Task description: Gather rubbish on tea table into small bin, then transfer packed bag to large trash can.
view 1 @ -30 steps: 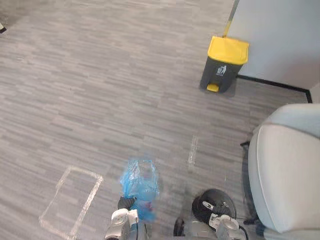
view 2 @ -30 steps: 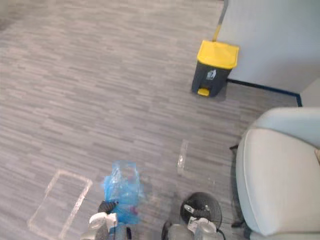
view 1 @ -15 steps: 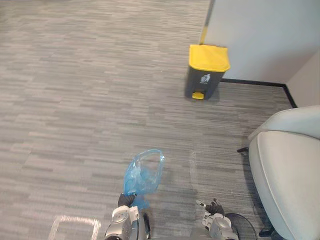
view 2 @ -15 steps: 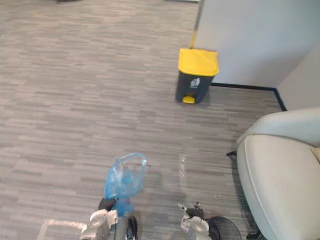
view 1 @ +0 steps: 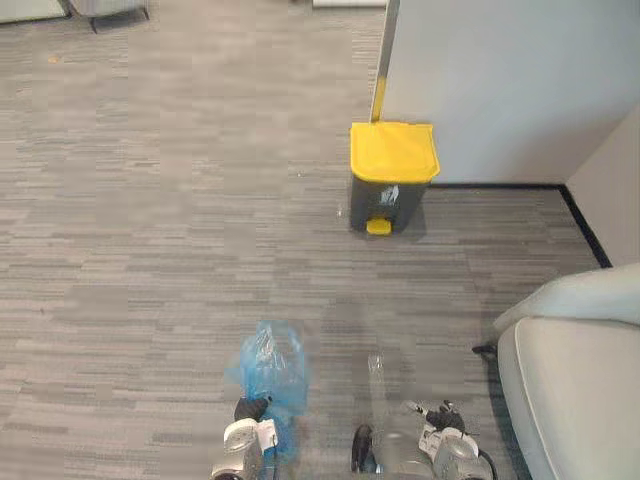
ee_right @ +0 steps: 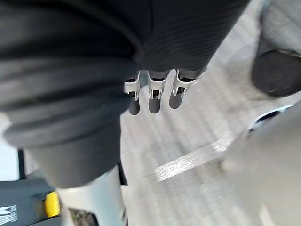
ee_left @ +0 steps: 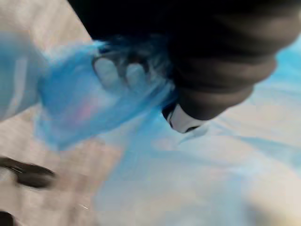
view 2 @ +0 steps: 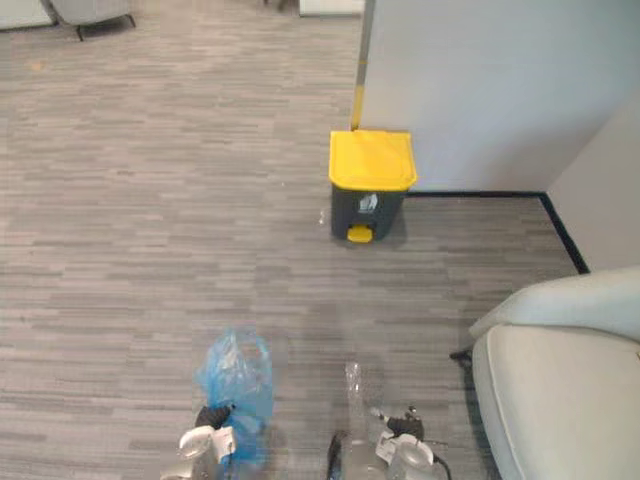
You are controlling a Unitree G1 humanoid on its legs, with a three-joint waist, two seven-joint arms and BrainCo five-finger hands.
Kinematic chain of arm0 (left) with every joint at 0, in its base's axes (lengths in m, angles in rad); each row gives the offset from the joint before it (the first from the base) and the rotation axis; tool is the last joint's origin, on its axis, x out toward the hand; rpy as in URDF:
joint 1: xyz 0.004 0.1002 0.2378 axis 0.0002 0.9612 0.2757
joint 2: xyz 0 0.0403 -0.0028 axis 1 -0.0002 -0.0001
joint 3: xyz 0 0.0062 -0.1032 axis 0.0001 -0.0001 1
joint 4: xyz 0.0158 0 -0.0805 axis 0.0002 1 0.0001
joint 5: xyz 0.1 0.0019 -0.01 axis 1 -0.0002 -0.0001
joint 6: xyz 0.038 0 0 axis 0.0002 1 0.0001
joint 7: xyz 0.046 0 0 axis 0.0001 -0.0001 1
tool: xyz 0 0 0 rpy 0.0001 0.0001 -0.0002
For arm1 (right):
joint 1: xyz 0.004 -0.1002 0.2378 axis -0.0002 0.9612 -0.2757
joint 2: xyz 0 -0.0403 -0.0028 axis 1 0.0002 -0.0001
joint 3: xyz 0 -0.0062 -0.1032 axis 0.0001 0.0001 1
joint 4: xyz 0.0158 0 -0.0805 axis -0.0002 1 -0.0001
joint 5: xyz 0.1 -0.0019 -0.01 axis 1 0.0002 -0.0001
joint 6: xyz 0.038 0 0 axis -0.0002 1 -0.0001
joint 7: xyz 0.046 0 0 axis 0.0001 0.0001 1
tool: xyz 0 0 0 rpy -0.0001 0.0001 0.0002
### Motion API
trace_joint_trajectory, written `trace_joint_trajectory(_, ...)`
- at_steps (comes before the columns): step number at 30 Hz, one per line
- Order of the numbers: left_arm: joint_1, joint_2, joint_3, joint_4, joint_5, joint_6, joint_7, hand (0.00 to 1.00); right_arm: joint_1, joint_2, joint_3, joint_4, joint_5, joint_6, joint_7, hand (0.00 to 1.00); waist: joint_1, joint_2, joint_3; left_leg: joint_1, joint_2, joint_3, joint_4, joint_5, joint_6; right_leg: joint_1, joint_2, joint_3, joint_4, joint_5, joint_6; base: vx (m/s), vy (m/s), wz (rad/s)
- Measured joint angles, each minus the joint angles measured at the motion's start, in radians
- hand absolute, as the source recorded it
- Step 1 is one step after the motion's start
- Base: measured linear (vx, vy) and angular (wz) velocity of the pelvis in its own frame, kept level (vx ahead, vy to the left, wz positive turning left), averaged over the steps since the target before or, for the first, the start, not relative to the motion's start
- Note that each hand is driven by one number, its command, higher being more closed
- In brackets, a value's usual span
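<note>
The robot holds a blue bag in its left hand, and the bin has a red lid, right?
No, the bin has a yellow lid, not red; the left eye view shows it. The left hand does hold the blue bag.

Blue bag: contents blurred, not identifiable. Armchair, 4 o'clock: cropped by right and lower edges. Grey furniture, 11 o'clock: cut off by upper edge.
</note>
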Motion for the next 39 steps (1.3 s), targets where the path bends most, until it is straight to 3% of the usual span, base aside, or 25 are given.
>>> trace_joint_trajectory(3,-0.004,-0.003,-0.002,-0.028,0.0,-0.001,-0.002,1.0,-0.01,0.019,-0.004,-0.001,0.0,0.001,0.0,0.0,0.013,-0.009,0.002,-0.105,-0.008,0.055,-0.146,-0.049,0.024,0.065,-0.009,0.04,-0.052,-0.005,0.01,0.33,0.08,-0.53)
trace_joint_trajectory(4,-0.01,-0.003,-0.002,-0.035,0.002,-0.001,-0.002,1.0,-0.004,0.028,-0.014,-0.001,0.0,0.001,-0.003,0.0,0.026,-0.012,0.001,-0.118,-0.043,0.071,-0.333,-0.049,0.032,0.093,-0.033,0.053,-0.065,-0.015,0.031,0.4,0.175,-0.49)
trace_joint_trajectory(5,-0.011,-0.003,-0.008,-0.036,0.002,-0.001,-0.003,1.0,0.003,0.027,-0.015,-0.001,0.001,0.001,-0.004,0.0,0.027,-0.012,0.0,-0.117,-0.07,0.067,-0.46,-0.025,0.037,0.107,-0.043,0.061,-0.068,-0.029,0.056,0.47,0.264,-0.57)
trace_joint_trajectory(6,-0.007,-0.004,-0.029,-0.026,0.004,-0.002,-0.004,1.0,0.016,0.011,-0.018,-0.009,0.001,-0.001,-0.004,0.0,0.027,0.015,-0.015,-0.109,-0.101,0.004,-0.659,0.142,0.038,0.116,-0.033,0.089,-0.073,-0.055,0.098,0.45,0.299,-0.42)
trace_joint_trajectory(7,-0.007,0.012,-0.033,-0.005,0.007,0.0,-0.004,1.0,0.014,0.016,-0.021,0.006,0.0,0.004,-0.005,0.0,0.03,-0.017,-0.028,-0.094,-0.129,0.022,-0.665,0.122,0.052,0.122,-0.06,0.124,-0.076,-0.062,0.109,0.39,0.257,-0.29)
trace_joint_trajectory(9,-0.016,0.028,-0.039,0.012,0.012,-0.001,-0.001,1.0,0.018,0.021,-0.037,0.026,-0.001,0.002,-0.002,0.0,0.017,-0.046,-0.047,-0.083,-0.174,0.038,-0.676,0.077,0.069,0.115,-0.101,0.163,-0.065,-0.054,0.11,0.39,0.235,-0.11)
trace_joint_trajectory(11,-0.009,0.025,-0.038,0.014,0.013,0.0,-0.001,1.0,0.018,0.025,-0.048,0.031,-0.003,0.01,-0.002,0.0,0.037,-0.049,-0.047,-0.04,-0.18,0.099,-0.653,0.023,0.091,0.103,-0.129,0.221,0.011,-0.047,0.124,0.36,0.226,-0.63)
trace_joint_trajectory(12,-0.002,0.023,-0.037,0.012,0.021,0.0,0.0,1.0,0.019,0.023,-0.034,0.028,-0.004,0.01,0.001,0.0,0.042,-0.042,-0.049,0.006,-0.178,0.133,-0.653,-0.008,0.101,0.057,-0.139,0.248,0.138,-0.027,0.158,0.34,0.202,-0.86)
trace_joint_trajectory(13,0.007,0.026,-0.039,0.012,0.021,0.001,0.0,1.0,0.018,0.022,-0.011,0.023,-0.006,0.009,0.006,0.0,0.038,-0.034,-0.048,0.057,-0.178,0.161,-0.664,-0.033,0.111,-0.038,-0.146,0.273,0.358,0.025,0.231,0.33,0.193,-0.73)
trace_joint_trajectory(14,0.004,0.028,-0.039,0.013,0.021,0.001,0.0,1.0,0.016,0.021,-0.008,0.019,-0.008,0.007,0.007,0.0,0.032,-0.034,-0.047,0.071,-0.179,0.168,-0.666,-0.041,0.112,-0.07,-0.149,0.276,0.429,0.037,0.249,0.39,0.163,-0.3)
trace_joint_trajectory(15,0.0,0.031,-0.039,0.027,0.021,0.004,0.002,1.0,0.017,0.02,-0.009,-0.002,-0.023,0.006,0.007,0.0,0.015,-0.036,-0.043,0.116,-0.179,0.173,-0.667,-0.063,0.119,-0.149,-0.156,0.259,0.603,0.042,0.259,0.39,0.093,-0.03)
trace_joint_trajectory(16,0.002,0.033,-0.039,0.041,0.021,0.006,0.003,1.0,0.019,0.02,-0.01,-0.007,-0.036,0.002,0.007,0.0,0.012,-0.034,-0.041,0.159,-0.178,0.177,-0.686,-0.072,0.12,-0.203,-0.164,0.217,0.681,0.033,0.242,0.32,0.062,0.0)
trace_joint_trajectory(19,0.002,0.035,-0.037,0.054,0.021,0.017,0.003,1.0,0.015,0.02,-0.014,-0.015,-0.042,-0.001,0.007,0.0,0.009,-0.032,-0.038,0.242,-0.169,0.181,-0.749,-0.077,0.112,-0.28,-0.17,0.128,0.69,-0.005,0.202,0.26,-0.027,-0.03)
trace_joint_trajectory(21,0.003,0.037,-0.036,0.06,0.02,0.016,0.003,1.0,0.005,0.018,-0.015,-0.016,-0.042,-0.003,0.007,0.0,-0.004,-0.025,-0.033,0.329,-0.146,0.182,-0.813,-0.077,0.11,-0.316,-0.153,0.022,0.466,-0.03,0.177,0.37,-0.135,0.07)
trace_joint_trajectory(22,0.002,0.038,-0.036,0.06,0.02,0.015,0.003,1.0,0.003,0.018,-0.015,-0.015,-0.042,-0.003,0.007,0.0,-0.006,-0.025,-0.033,0.338,-0.143,0.182,-0.821,-0.077,0.11,-0.318,-0.143,0.018,0.4,-0.019,0.167,0.37,-0.21,0.19)
trace_joint_trajectory(23,0.002,0.042,-0.039,0.061,0.021,0.012,0.001,1.0,0.0,0.02,-0.015,-0.008,-0.042,-0.002,0.007,0.0,-0.008,-0.035,-0.038,0.344,-0.149,0.171,-0.832,-0.077,0.097,-0.306,-0.118,0.032,0.223,0.059,0.147,0.4,-0.248,0.29)
trace_joint_trajectory(24,-0.012,0.039,-0.035,0.076,0.021,0.011,0.002,1.0,-0.004,0.013,-0.028,0.001,-0.043,-0.001,0.011,0.0,-0.014,-0.044,-0.03,0.367,-0.16,0.114,-0.839,-0.092,0.068,-0.302,-0.106,0.053,0.177,0.126,0.114,0.34,-0.202,0.23)
trace_joint_trajectory(26,-0.016,0.012,-0.018,0.098,0.033,0.012,0.001,1.0,-0.012,-0.015,-0.051,0.013,-0.043,-0.001,0.014,0.0,-0.01,0.0,-0.028,0.371,-0.127,0.071,-0.818,-0.089,0.06,-0.287,-0.082,0.042,0.181,0.08,0.103,0.36,-0.209,0.11)
trace_joint_trajectory(28,-0.01,0.004,0.004,0.096,0.041,0.011,0.001,1.0,-0.013,-0.022,-0.057,0.027,-0.042,-0.001,0.013,0.0,-0.013,0.015,-0.026,0.312,-0.082,0.051,-0.651,-0.086,0.054,-0.244,-0.061,0.011,0.166,0.038,0.088,0.33,-0.241,0.23)
trace_joint_trajectory(30,-0.012,-0.003,0.025,0.076,0.041,0.012,-0.001,1.0,0.0,-0.026,-0.048,0.027,-0.041,0.001,0.012,0.0,-0.014,0.015,-0.016,0.165,-0.012,-0.005,-0.307,-0.021,-0.018,-0.138,-0.027,-0.015,0.092,0.023,0.073,0.34,-0.222,0.3)
trace_joint_trajectory(33,-0.005,-0.005,0.026,0.04,0.041,0.01,-0.008,1.0,0.01,-0.02,-0.03,0.029,-0.04,0.003,0.012,0.0,-0.002,0.003,-0.011,0.075,0.021,0.041,-0.165,-0.05,-0.01,-0.026,-0.01,-0.014,0.017,0.018,0.058,0.29,-0.069,-0.17)
trace_joint_trajectory(36,-0.006,-0.005,0.022,0.039,0.041,0.01,-0.026,1.0,0.008,-0.016,-0.034,0.028,-0.039,0.005,0.012,0.0,-0.002,0.003,-0.014,0.021,0.001,0.115,-0.352,-0.079,0.008,0.032,-0.017,0.019,-0.046,0.022,0.065,0.33,0.07,-0.37)
trace_joint_trajectory(37,-0.009,-0.005,0.022,0.038,0.041,0.01,-0.027,1.0,0.008,-0.012,-0.045,0.028,-0.038,0.006,0.011,0.0,0.0,-0.002,-0.013,0.018,-0.043,0.117,-0.524,-0.062,0.021,0.055,-0.038,0.037,-0.062,0.022,0.076,0.27,0.137,-0.34)
trace_joint_trajectory(38,-0.009,-0.005,0.021,0.038,0.041,0.01,-0.027,1.0,0.014,-0.011,-0.051,0.029,-0.038,0.006,0.012,0.0,0.0,-0.002,-0.015,0.024,-0.064,0.111,-0.606,-0.03,0.031,0.062,-0.046,0.048,-0.066,0.019,0.094,0.4,0.225,-0.5)
trace_joint_trajectory(39,-0.007,-0.005,0.01,0.039,0.041,0.01,-0.026,1.0,0.02,-0.017,-0.053,0.033,-0.039,0.008,0.012,0.0,0.001,0.005,-0.022,0.03,-0.103,0.078,-0.692,0.088,0.048,0.069,-0.047,0.074,-0.068,0.003,0.127,0.34,0.19,-0.25)
